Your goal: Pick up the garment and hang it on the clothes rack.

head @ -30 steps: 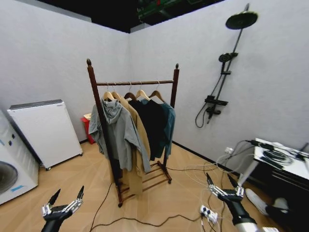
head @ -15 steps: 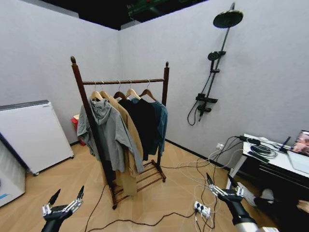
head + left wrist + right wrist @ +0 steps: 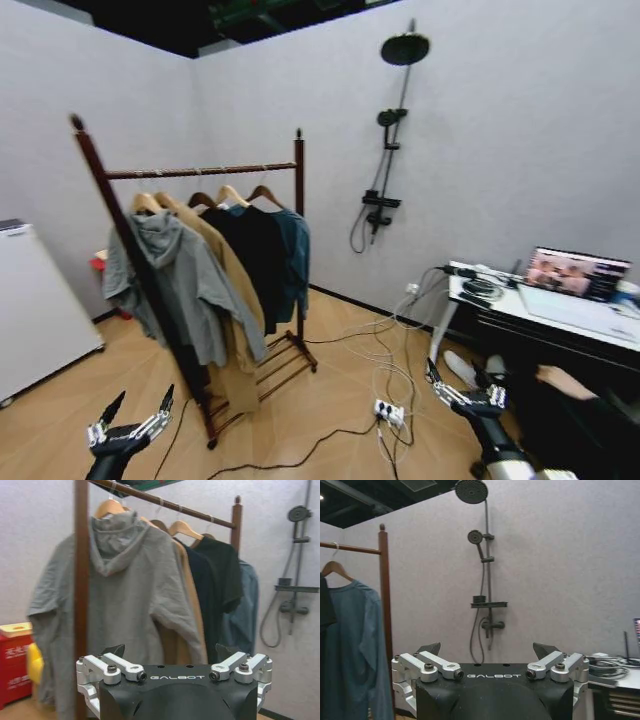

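1. Two grippers hang low and clear of everything: the left gripper (image 3: 133, 418) and right gripper (image 3: 464, 386) both have fingers spread wide and hold nothing, judged ready for a grasp.
2. On the rack (image 3: 205, 171), well apart from both, the garment (image 3: 294, 260) hangs on a hanger at the far end, beside a black garment (image 3: 250, 255).

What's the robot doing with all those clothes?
Nothing is being held right now. The left pincer and right pincer both hang low and open in front of the robot, empty. The teal-blue garment hangs on a wooden hanger at the far end of the clothes rack, beside a black garment, a tan coat and a grey hoodie. A shower fixture is on the wall.
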Motion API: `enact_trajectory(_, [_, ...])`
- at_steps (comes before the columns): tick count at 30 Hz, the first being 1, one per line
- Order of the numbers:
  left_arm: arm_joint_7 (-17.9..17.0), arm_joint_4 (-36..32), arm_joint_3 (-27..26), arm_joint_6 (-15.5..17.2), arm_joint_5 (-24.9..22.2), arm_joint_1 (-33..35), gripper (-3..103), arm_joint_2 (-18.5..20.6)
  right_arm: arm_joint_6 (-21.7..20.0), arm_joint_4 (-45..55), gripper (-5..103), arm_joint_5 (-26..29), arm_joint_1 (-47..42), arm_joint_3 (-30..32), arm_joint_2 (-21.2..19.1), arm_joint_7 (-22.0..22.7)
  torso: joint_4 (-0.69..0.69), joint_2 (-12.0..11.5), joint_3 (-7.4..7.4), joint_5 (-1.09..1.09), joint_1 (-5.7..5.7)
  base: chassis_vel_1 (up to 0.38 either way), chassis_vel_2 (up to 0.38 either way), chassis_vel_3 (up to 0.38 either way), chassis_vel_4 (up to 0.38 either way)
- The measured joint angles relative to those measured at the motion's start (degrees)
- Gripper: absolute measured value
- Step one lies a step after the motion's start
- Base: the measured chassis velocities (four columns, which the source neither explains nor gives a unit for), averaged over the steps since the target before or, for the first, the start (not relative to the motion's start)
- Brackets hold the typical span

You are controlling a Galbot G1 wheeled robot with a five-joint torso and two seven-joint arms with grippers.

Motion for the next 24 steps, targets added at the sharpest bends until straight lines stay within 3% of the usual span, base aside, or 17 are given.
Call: enact_trajectory(24, [0.00,0.00,0.00,0.00,0.00,0.00,100,0.00,0.00,0.00,100,0.00,0.00,0.00,0.00,0.00,0.00,0.00,0.00,0.02,0.00,-0.122,-0.121,-0.121,-0.129])
